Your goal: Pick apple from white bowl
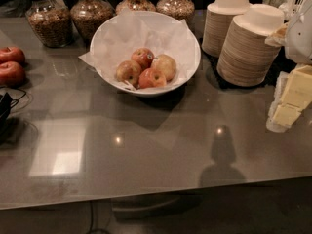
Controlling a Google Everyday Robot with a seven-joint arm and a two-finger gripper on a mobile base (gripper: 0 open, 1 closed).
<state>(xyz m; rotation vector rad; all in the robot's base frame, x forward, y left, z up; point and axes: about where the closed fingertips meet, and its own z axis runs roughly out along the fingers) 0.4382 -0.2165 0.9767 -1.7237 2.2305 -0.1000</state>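
The apple [129, 72] sits at the left of the cluster nested in the paper-lined white bowl [192, 48], so it cannot roll; the pale hand waits over the desk at the right, open or closed I cannot tell

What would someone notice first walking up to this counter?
The white bowl sits at the back middle of the grey counter, four apples heaped on crinkled paper inside. Stacks of tan bowls stand to its right, two red apples lie at the left edge. The gripper is in view at the right edge.
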